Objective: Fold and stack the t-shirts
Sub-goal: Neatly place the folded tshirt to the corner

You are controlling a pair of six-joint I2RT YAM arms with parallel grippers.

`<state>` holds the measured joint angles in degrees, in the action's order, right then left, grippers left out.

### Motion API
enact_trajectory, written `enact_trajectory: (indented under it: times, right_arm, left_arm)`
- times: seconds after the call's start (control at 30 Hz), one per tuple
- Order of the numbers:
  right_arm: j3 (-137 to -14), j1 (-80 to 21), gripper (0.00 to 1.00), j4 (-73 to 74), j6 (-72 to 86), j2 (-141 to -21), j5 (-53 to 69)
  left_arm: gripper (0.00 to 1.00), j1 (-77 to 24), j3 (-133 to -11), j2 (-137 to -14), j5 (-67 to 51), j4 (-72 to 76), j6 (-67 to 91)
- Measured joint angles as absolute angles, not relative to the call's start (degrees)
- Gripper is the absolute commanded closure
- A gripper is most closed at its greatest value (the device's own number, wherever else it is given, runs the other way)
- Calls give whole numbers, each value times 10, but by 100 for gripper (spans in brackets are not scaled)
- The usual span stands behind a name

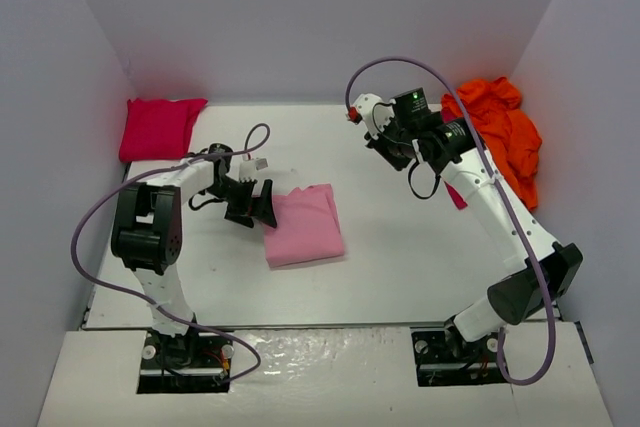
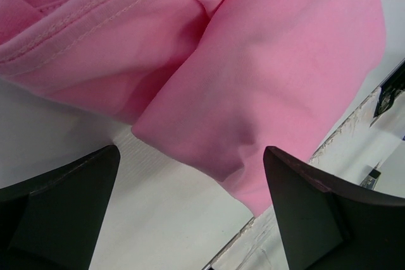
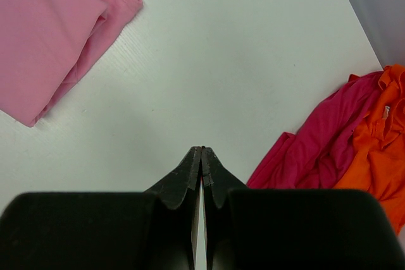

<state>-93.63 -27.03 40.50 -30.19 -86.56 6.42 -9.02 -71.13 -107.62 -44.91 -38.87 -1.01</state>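
Left gripper (image 1: 262,209), jaws wide, is facing the thick folded edge of the limp pink t-shirt (image 1: 305,228), likely its surest hold, while right gripper (image 3: 201,153) is hovering pinched closed, empty.

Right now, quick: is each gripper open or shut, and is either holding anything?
Left gripper: open at the edge of the pink t-shirt, holding nothing.
Right gripper: fingers shut together, holding nothing.
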Motion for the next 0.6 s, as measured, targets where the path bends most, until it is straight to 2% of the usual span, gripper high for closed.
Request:
enact_trajectory:
  times: [0.2,0.3,0.4,0.6]
  right_arm:
    - [-934,-270,95,405,-297,-866,71]
    - [-924,-270,100,399,-292,-866,74]
    - [-901,-270,100,400,-284,-877,79]
    - [-848,-270,100,407,-266,-988,124]
  left_arm:
    - [3,-91,-712,-1083,-473,-385,-9]
    - [3,-93,-719,-1093,-488,-387,-8]
    - [3,-96,-728,-1103,-502,-389,-7]
    - [3,-98,-739,-1118,-524,-393,-4]
